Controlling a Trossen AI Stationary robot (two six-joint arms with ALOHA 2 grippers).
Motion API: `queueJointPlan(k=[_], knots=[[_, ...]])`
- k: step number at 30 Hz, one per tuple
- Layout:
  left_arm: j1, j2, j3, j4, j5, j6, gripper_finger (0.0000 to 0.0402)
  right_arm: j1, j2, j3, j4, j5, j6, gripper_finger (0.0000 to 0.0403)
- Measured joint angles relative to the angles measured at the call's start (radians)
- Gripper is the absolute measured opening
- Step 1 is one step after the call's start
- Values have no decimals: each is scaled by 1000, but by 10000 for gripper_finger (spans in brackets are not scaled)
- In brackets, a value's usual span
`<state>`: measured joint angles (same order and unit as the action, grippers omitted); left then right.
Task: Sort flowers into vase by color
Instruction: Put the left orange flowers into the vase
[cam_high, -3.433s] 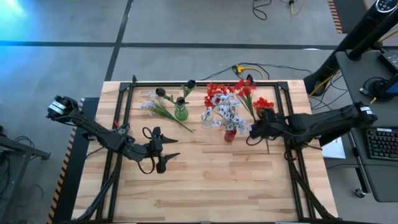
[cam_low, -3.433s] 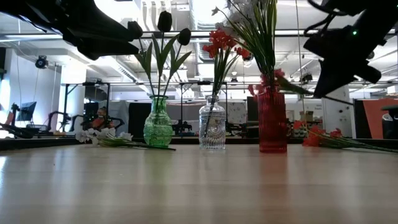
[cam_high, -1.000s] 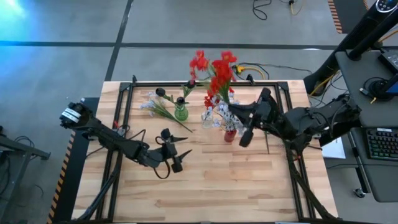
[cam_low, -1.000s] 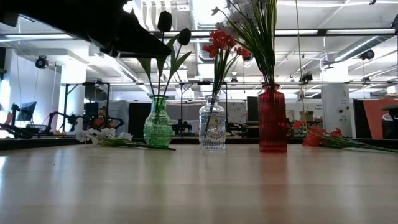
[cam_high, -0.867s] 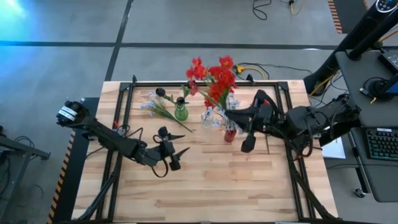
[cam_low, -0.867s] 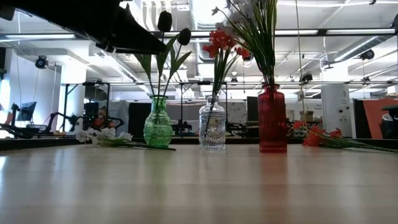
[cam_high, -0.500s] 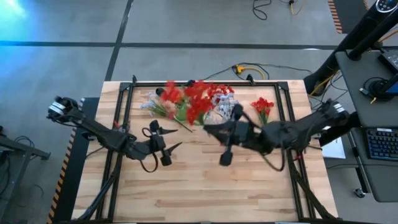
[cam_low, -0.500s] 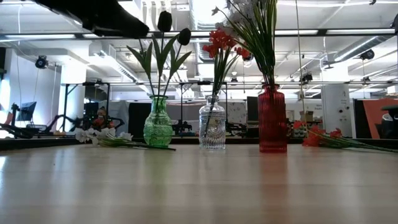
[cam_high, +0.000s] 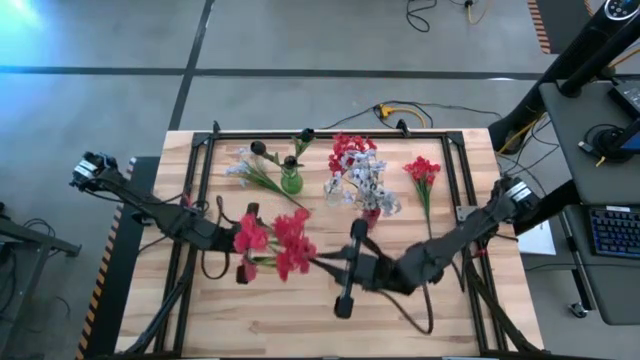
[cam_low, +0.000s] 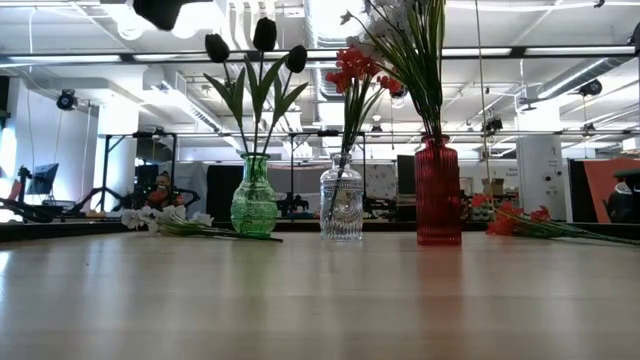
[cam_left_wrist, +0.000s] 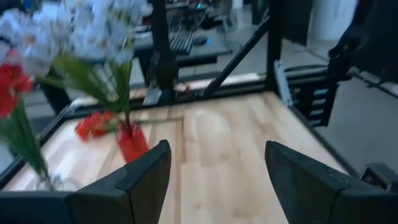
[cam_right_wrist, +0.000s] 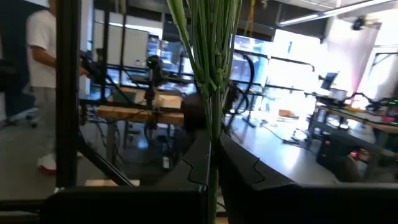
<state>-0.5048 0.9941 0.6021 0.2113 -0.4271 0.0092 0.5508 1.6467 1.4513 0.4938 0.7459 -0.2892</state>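
- Fingers of the right gripper are clamped on a bundle of green stems, which run straight up between them in the right wrist view.
- Those stems belong to a bunch of red flowers, held in the air above the left, near part of the table.
- A few seconds ago this gripper was low at the right, beside the loose red sprays. It has since lifted the bunch, swung it over the vases and carried it across to the left.
- One loose red spray remains lying at the far right.
- Left gripper has its fingers spread wide with nothing between them. It sits just beside the red bunch, partly hidden under the blossoms from above.
- Three vases stand in the far middle: a green vase with dark buds, a clear vase with red blossoms, and a red vase with pale flowers.
- Loose pale flowers lie at the far left.
- Judgement: the bunch has passed the clear vase, so it may be offered to the left gripper; it is not yet sorted.
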Motion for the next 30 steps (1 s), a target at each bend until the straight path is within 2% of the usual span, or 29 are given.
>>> queueJointPlan(k=[2,6,12,16,20,24,30], knots=[[-13,-3,3,29,1,22,242,21,21,0,10,39,-9,12],[-38,-3,4,91,4,57,242,54,62,0,28,43,-1,12],[-54,0,4,164,106,72,242,69,105,-14,114,60,-27,12],[-66,6,4,175,109,75,242,71,119,-107,316,60,-102,12],[-75,34,2,218,114,95,242,79,115,-262,616,58,-167,12],[-75,89,2,292,101,128,242,70,134,-373,862,-72,-162,12],[-74,176,2,434,83,178,242,38,209,-373,931,-90,-202,12]])
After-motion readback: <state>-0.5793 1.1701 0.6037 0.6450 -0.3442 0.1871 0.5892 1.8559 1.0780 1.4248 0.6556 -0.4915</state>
